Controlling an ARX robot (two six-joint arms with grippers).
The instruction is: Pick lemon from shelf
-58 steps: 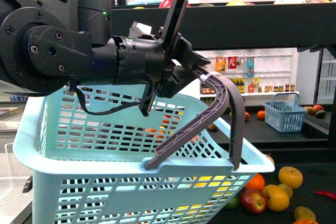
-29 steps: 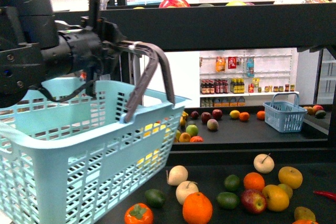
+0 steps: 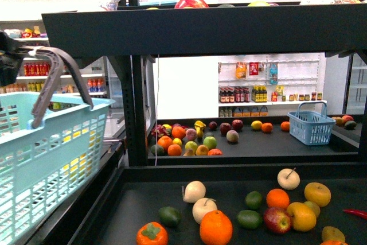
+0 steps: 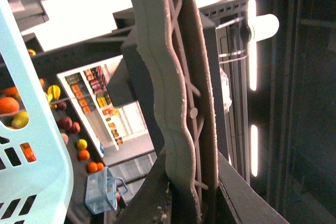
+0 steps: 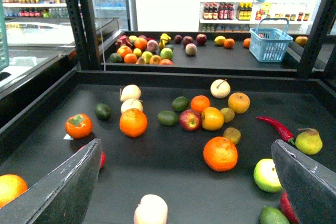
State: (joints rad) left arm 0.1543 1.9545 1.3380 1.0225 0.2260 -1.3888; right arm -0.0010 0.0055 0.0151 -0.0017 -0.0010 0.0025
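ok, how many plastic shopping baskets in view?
2. A large pale-turquoise slotted plastic basket sits at the front view's left edge, with its grey handle raised. A small blue plastic basket stands on the far black tray, right side. Others may be hidden.

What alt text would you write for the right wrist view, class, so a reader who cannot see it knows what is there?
The open right gripper hangs over a black shelf tray strewn with fruit: oranges, a red apple, a green apple, a pear and a red chilli. More fruit and a blue basket sit on a farther tray.
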